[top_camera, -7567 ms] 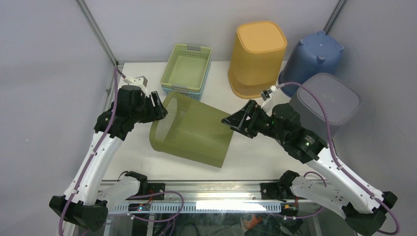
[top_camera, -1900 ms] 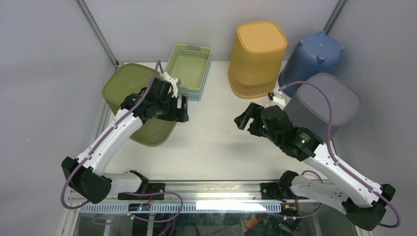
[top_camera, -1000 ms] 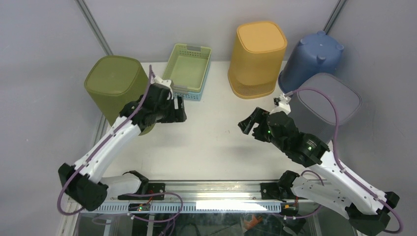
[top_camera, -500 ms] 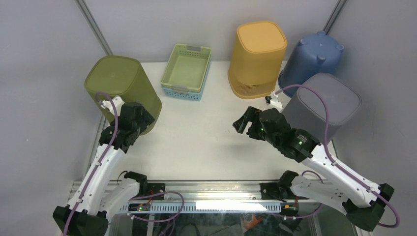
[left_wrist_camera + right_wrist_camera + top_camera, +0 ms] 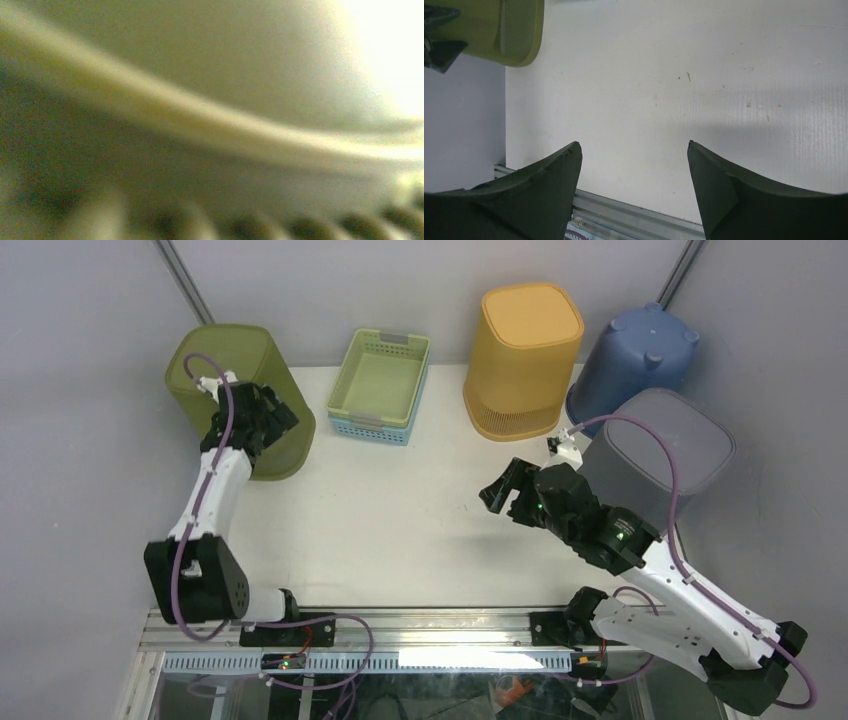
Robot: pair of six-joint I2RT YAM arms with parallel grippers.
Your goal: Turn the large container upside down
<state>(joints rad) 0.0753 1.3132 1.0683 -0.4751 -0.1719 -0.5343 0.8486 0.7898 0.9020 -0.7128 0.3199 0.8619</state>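
Right, the olive container [image 5: 215, 350] stands base-up with its wide rim down, directly against the left gripper [image 5: 258, 418], so by my reading the flip itself is done and what remains is getting clear of it. The left fingers are parted, not pinching the wall, though from above they are lost against the dark wrist, and the left wrist camera gives me only a blur of green plastic (which at least tells me the wall is right up against them). The right gripper [image 5: 633, 150] is plainly spread wide with nothing between its fingers, only bare table [image 5: 674, 75] beneath, and the container sits well beyond its left fingertip, far out of its reach. My worry is the retreat on the left. The container looks light and tall, and in the right wrist view its rim seems to sit at, perhaps slightly past, the table's left edge, though the angle leaves me unsure. If a fingertip is caught in the slotted wall when I pull away, the whole thing could be dragged or tipped over that edge and land on its side. The purple cable [image 5: 192, 365] looping across the upturned base just behind the fingers could also catch and tug it as the wrist lifts.
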